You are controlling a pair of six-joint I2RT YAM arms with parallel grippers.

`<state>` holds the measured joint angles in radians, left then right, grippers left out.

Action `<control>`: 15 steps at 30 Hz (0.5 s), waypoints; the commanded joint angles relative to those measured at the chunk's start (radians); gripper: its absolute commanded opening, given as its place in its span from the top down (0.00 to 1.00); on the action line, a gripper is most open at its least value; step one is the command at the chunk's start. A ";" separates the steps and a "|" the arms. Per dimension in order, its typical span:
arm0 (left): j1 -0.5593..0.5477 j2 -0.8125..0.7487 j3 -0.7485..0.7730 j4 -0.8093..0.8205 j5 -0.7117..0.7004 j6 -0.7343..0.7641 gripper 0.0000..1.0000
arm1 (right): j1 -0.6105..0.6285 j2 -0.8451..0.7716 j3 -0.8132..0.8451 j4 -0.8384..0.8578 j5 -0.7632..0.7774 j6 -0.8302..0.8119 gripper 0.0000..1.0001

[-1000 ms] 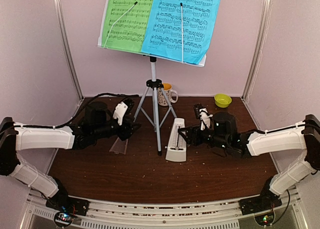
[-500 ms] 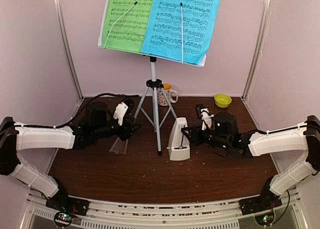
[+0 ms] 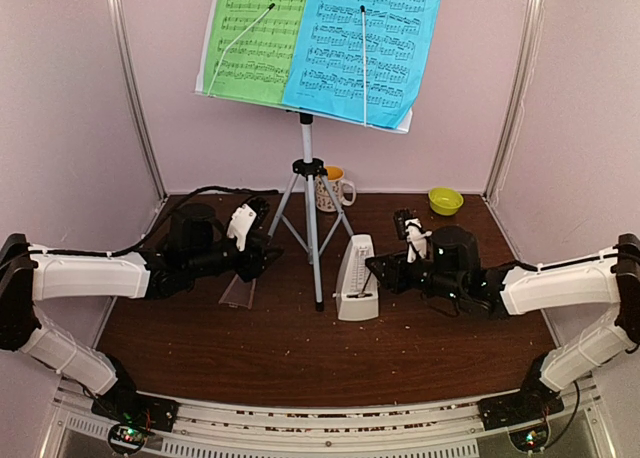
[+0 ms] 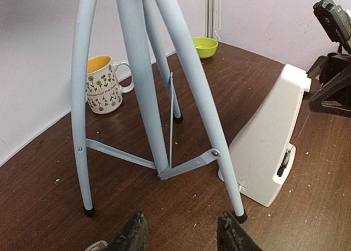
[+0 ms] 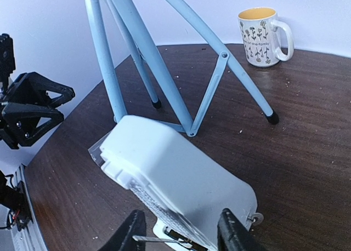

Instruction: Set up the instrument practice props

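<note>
The left pincer (image 3: 262, 258) is hovering low over the dark worktop (image 3: 300, 363) and pointing towards three o'clock. Its fingers (image 4: 134, 237) are standing about halfway apart with only bare wood showing between them, so it is gripping nothing. The clear cover (image 3: 238, 292) is lying on the worktop at about seven o'clock of that pincer, just beside it; whether the two are touching I cannot tell. Straight ahead of the pincer the music stand (image 3: 308, 168) is rising on its tripod (image 4: 164, 97), whose splayed legs are standing in the direct line across to the white metronome (image 3: 355, 278). High on the stand's desk the green sheet (image 3: 255, 38) and the blue sheet (image 3: 365, 43) are sitting side by side, green towards eleven o'clock and blue towards one, each with a thin white wire arm lying over it. Behind the tripod, at about one o'clock of its hub and near the back wall, the patterned mug (image 3: 333, 190) is standing upright. The metronome is standing upright at four o'clock of the tripod, with one leg's foot just beside its base. The right pincer (image 3: 378, 278) is reaching in from three o'clock and has its fingers at the free end of the metronome's thin pendulum rod. The lime-green bowl (image 3: 445, 200) is sitting at one o'clock of that pincer, well apart, by the far right corner.
</note>
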<state>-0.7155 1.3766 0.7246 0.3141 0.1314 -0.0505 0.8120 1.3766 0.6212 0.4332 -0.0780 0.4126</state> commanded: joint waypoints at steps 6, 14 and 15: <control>-0.007 0.009 0.004 0.066 0.002 -0.001 0.52 | -0.003 -0.053 -0.011 -0.035 0.043 0.002 0.43; -0.008 0.000 0.000 0.063 -0.010 -0.003 0.52 | -0.022 -0.095 -0.033 -0.119 0.146 0.028 0.44; -0.007 -0.001 -0.001 0.063 -0.012 -0.005 0.52 | -0.032 -0.108 -0.045 -0.125 0.150 0.032 0.44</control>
<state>-0.7155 1.3766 0.7246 0.3157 0.1299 -0.0509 0.8066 1.3243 0.6106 0.3553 -0.0010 0.4236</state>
